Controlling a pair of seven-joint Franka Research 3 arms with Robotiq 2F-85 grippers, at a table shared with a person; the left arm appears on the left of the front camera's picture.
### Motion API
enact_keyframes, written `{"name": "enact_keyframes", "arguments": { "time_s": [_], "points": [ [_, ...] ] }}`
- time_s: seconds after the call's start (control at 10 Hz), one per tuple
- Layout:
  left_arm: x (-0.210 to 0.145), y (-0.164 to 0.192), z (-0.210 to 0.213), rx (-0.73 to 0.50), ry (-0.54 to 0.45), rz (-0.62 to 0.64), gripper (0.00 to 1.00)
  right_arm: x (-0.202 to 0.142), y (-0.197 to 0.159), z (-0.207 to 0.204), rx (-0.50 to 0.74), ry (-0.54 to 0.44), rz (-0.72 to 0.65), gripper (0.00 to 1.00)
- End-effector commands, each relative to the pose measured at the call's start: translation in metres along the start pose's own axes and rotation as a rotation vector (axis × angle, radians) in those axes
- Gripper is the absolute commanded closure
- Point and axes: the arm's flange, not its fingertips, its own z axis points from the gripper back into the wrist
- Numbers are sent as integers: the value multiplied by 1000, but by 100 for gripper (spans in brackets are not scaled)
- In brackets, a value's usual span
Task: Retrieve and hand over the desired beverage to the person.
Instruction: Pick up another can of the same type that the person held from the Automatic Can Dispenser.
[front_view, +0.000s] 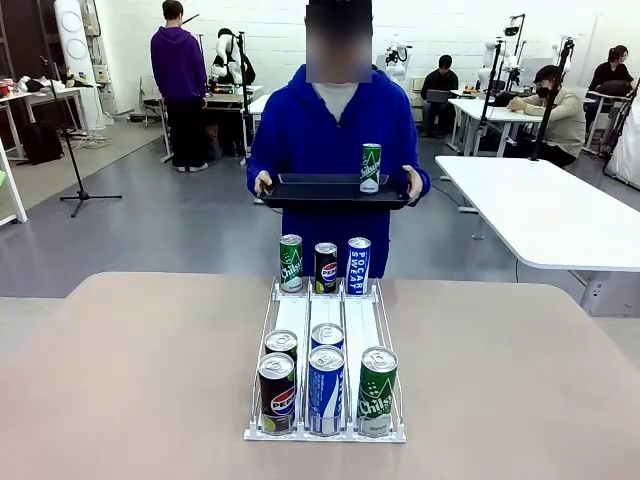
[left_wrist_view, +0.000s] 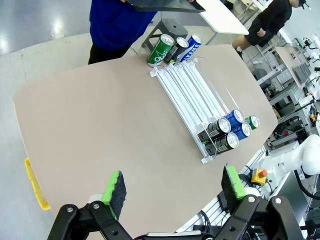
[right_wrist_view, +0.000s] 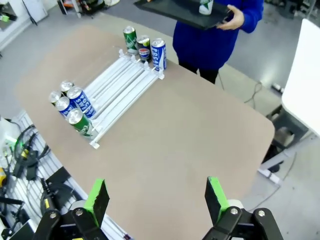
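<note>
The person (front_view: 335, 120) in a blue hooded sweatshirt stands at the far side of the table holding a black tray (front_view: 335, 192) with a green Chilsung can (front_view: 370, 167) upright on it. On the table a white three-lane rack (front_view: 326, 340) holds cans: green Chilsung (front_view: 291, 263), Pepsi (front_view: 326, 267) and blue Pocari Sweat (front_view: 358, 265) at the far end, and Pepsi (front_view: 276, 392), Pocari (front_view: 325, 389) and Chilsung (front_view: 377, 390) at the near end, with two more behind. My left gripper (left_wrist_view: 172, 187) and right gripper (right_wrist_view: 156, 197) hover open high above the table, holding nothing.
The tan table (front_view: 130, 370) has bare surface on both sides of the rack. A white table (front_view: 545, 205) stands at the right. Other people sit and stand at desks in the background. A yellow item (left_wrist_view: 35, 182) hangs at the table edge in the left wrist view.
</note>
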Motion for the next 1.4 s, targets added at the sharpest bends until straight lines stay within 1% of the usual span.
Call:
{"name": "enact_keyframes", "arguments": {
  "time_s": [0.0, 1.3],
  "points": [
    [-1, 1, 0, -19, -13, -24, 0, 7, 6, -2, -20, 12, 14, 0],
    [-1, 1, 0, -19, -13, -24, 0, 7, 6, -2, -20, 12, 14, 0]
  ]
}}
